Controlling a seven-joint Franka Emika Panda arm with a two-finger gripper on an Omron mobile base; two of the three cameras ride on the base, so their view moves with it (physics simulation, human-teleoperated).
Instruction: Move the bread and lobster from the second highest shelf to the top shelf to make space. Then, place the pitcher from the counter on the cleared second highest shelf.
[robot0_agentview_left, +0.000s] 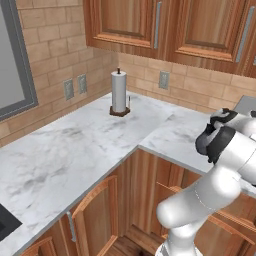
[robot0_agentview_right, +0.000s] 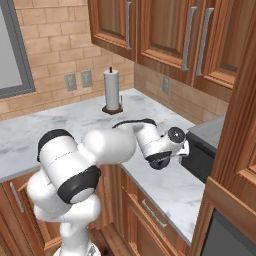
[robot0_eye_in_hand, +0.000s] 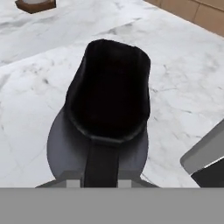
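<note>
we see the hand (robot0_agentview_right: 186, 148) closed at the end of the arm, low over the right stretch of the marble worktop (robot0_agentview_left: 75, 145). in the hand view the pitcher (robot0_eye_in_hand: 107, 113) sits right under the hand, its dark open mouth facing up at the camera, and a dark strip (the handle, as far as we can tell) runs from the rim down toward the hand's base. the fingertips themselves are hidden there, so we go by the closed jaws and the pitcher's handle lying between them: the hand is clamped on the pitcher. the pitcher stands upright on the worktop, its long axis vertical, the wider grey body spreading below the mouth. beside it, at the lower right of the hand view, a grey and black edge (robot0_eye_in_hand: 205, 164) cuts in. farther out, a paper towel roll (robot0_agentview_left: 119, 92) stands upright on a brown base near the back wall, well apart from the hand. above hang reddish wooden cabinets (robot0_agentview_left: 165, 27), and outlets (robot0_agentview_left: 75, 87) sit in the tan tile wall.
</note>
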